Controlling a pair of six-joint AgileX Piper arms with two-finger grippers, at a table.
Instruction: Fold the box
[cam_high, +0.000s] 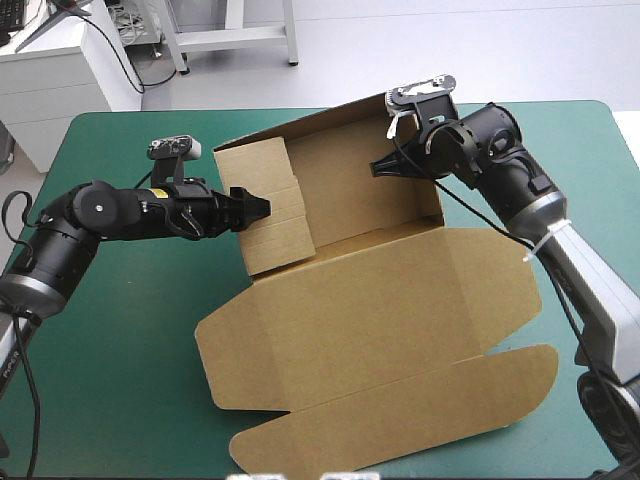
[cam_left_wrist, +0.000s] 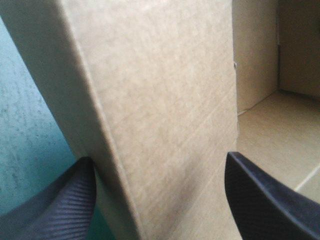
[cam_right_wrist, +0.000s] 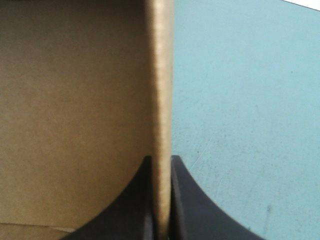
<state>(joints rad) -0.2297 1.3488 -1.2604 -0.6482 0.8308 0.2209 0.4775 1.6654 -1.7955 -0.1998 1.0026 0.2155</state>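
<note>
Brown box (cam_high: 380, 300) sits mid-worktop (cam_high: 120, 380), partly built. Far half has back + both side walls up. Near half, the lid (cam_high: 400, 400) w/ its flaps, lies flat on the teal-green cover (cam_high: 110, 330) and reaches toward the near edge. L hand (cam_high: 258, 208) comes in high from the left, at the box's left wall (cam_high: 270, 200), a doubled panel leaning inward. L wrist view: L hand (cam_left_wrist: 157, 162) is released, black fingers (cam_left_wrist: 60, 205) wide apart, straddling that left wall (cam_left_wrist: 165, 100). One finger is on the cover side, just beside the outer face; the other is over the box floor (cam_left_wrist: 280, 130). R hand (cam_high: 385, 165) reaches in from the right at the right wall (cam_high: 425, 190). R wrist view: R hand (cam_right_wrist: 161, 160) is clenched on that wall's edge (cam_right_wrist: 161, 90), board pinched btwn the fingers, one finger on the box's inner side (cam_right_wrist: 75, 100), the other on the cover side (cam_right_wrist: 240, 100).
</note>
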